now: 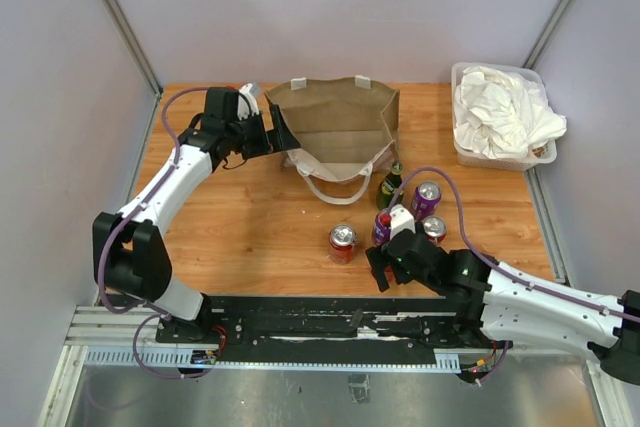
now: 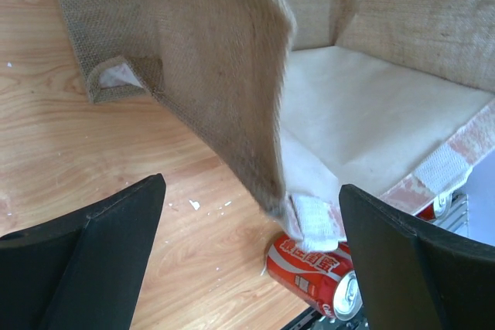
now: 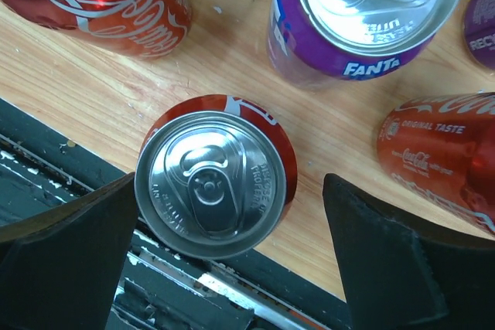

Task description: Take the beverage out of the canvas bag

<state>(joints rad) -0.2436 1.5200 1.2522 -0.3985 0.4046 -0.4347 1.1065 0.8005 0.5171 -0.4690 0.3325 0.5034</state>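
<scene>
Nearby, cans (image 1: 343, 242) and a bottle (image 1: 388, 185) crowd the canvas bag (image 1: 335, 117); left gripper (image 2: 251, 183) and right gripper (image 3: 230, 183) spread wide.

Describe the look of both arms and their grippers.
The left arm and right arm have white links with black joints. A purple cable loops along each. The left gripper and right gripper are black, with broad, wedge-shaped matte fingers. No markings are legible.
</scene>
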